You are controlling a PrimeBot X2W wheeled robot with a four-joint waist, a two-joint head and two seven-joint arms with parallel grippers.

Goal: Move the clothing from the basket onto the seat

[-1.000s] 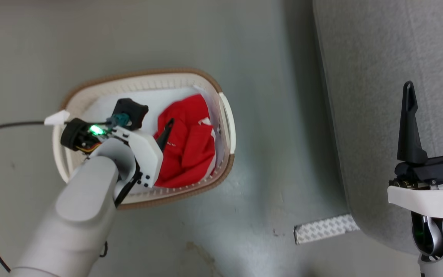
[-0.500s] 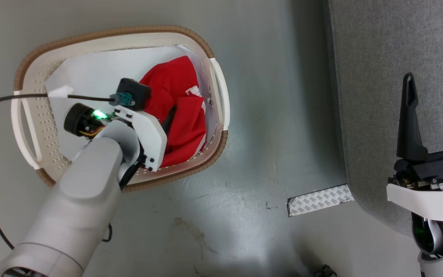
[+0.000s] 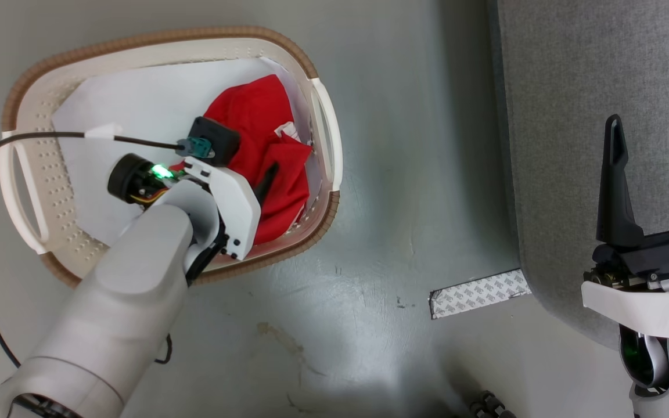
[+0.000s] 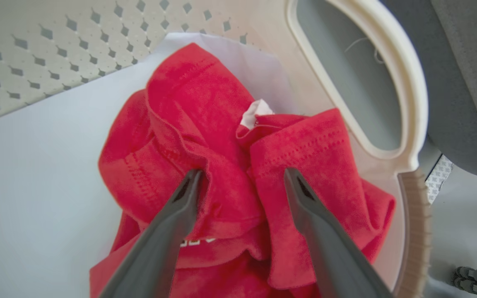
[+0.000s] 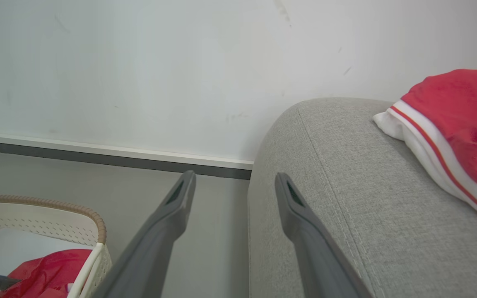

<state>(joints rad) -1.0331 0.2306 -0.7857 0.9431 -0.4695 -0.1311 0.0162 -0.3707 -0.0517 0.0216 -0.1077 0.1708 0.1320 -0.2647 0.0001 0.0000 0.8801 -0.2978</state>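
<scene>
Both your left fingers [image 4: 172, 231] and right fingers [image 3: 616, 186] stand apart; the left straddle the clothing [image 4: 205, 124] on a white sheet [image 4: 35, 165] in the basket [image 4: 387, 62]; seat [image 3: 572, 87] at three o'clock; print unreadable.

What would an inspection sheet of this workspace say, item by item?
Surface: grey floor, scuffed and stained.
Job's things: red clothing crumpled at the right end of the basket; another red garment with white trim lies on the seat.
Clutter: white sheet lining the basket; patterned tape strip on the floor by the seat's corner; dark ribbed thing, cannot tell what.
Grippers: left gripper open, down in the basket, one finger each side of a red fold; right gripper open, empty, by the seat's edge.
Cables: black cable crosses the basket to the left wrist.
Surroundings: white wall, dark baseboard.
</scene>
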